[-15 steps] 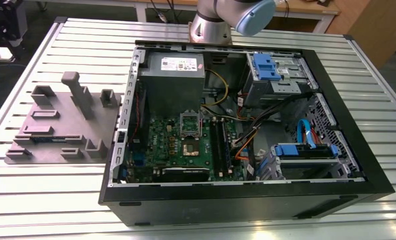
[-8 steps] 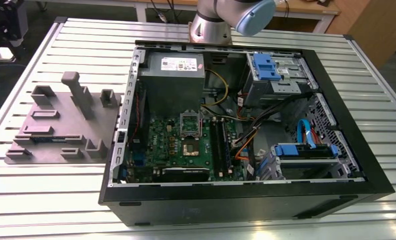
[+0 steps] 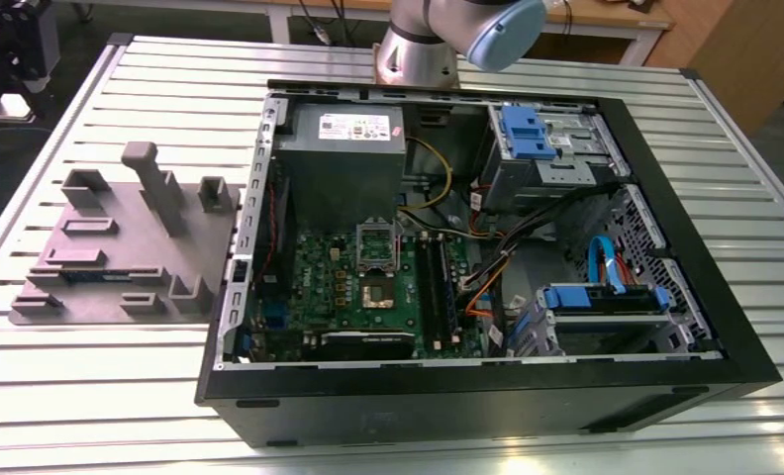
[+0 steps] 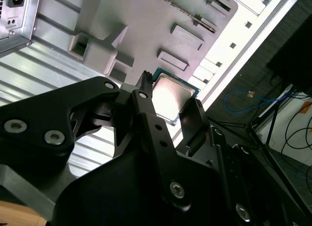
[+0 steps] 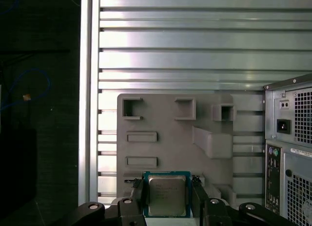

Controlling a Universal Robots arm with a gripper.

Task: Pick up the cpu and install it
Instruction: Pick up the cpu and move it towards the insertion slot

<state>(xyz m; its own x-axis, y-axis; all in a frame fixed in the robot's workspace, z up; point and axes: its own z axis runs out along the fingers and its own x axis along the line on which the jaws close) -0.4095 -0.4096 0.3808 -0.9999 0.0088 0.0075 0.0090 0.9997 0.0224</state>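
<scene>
Currently: cpu (image 5: 166, 197) held in the gripper (image 5: 167, 189); pick done, install outstanding.

Logged from my console, exterior view, left to right: a grey fixture (image 3: 115, 247) sits on the slatted table (image 3: 88, 386), at nine o'clock of the open computer case (image 3: 498, 396). The motherboard (image 3: 352, 297) lies toward the case's eight o'clock side, and its socket (image 3: 376, 290) looks unfilled as far as I can judge. The arm (image 3: 426, 45) rises at twelve o'clock. In the first wrist view the gripper is clamped on the cpu, with fingers (image 5: 138, 191) against two opposite edges and the silvery top facing the camera. The chip hangs above the fixture and apart from it, and the second wrist view shows the same hold. My estimate: pickup is complete, and nothing of the install half is done.
</scene>
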